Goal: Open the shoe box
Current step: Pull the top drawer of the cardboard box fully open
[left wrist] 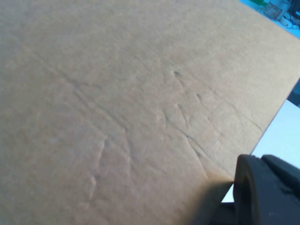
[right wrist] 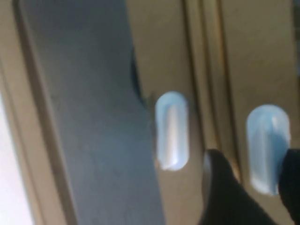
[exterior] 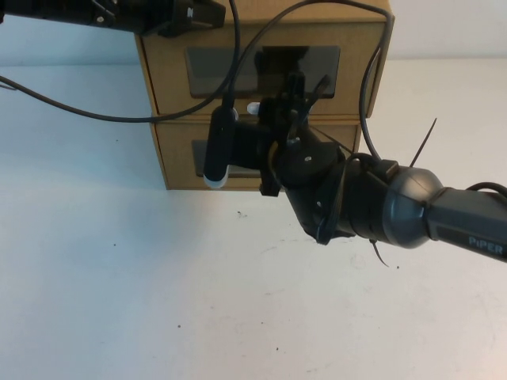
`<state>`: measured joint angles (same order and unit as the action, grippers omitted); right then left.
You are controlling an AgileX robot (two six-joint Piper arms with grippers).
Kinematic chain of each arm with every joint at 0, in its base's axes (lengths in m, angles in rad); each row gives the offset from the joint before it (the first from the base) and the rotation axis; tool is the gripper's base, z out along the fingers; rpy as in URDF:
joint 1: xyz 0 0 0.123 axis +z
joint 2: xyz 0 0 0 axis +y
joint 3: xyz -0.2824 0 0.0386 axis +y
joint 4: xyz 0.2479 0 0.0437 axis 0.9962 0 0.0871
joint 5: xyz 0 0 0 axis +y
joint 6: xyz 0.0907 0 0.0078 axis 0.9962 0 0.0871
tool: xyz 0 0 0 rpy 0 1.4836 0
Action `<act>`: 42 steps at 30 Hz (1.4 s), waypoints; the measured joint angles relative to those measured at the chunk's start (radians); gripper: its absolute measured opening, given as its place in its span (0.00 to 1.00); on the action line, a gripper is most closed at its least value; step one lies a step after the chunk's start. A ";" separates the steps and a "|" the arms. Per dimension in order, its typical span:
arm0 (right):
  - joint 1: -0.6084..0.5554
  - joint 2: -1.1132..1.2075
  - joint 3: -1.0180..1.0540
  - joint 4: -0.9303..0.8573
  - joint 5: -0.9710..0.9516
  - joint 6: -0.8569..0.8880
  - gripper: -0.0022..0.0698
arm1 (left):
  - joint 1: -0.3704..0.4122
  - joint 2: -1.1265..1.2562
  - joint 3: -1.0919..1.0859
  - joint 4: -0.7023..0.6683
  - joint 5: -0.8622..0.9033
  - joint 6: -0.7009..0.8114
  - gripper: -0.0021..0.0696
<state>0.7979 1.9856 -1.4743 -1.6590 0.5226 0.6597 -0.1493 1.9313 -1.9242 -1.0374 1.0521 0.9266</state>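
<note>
Two brown cardboard shoe boxes are stacked at the back, the upper box (exterior: 261,71) on the lower box (exterior: 238,162), each with a dark window in its front. My right gripper (exterior: 305,89) is pressed up to the fronts near the seam between them. In the right wrist view two pale blue knobs show. The right gripper (right wrist: 253,157) stands astride one knob (right wrist: 266,140), open around it. The other knob (right wrist: 171,130) is free beside the grey window (right wrist: 89,117). My left gripper (exterior: 186,14) hovers over the upper box's top (left wrist: 131,103).
Both boxes stand on a white table (exterior: 142,301). Black cables (exterior: 95,111) loop from the left arm across the box fronts. The right arm's bulky wrist (exterior: 372,202) hangs just in front of the lower box.
</note>
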 joint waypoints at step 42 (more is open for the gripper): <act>-0.009 0.019 -0.045 0.053 0.012 -0.028 0.19 | 0.000 0.028 0.000 -0.074 0.015 0.008 0.02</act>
<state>0.7887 2.0047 -1.5194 -1.6060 0.5342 0.6319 -0.1493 1.9595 -1.9242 -1.1116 1.0672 0.9343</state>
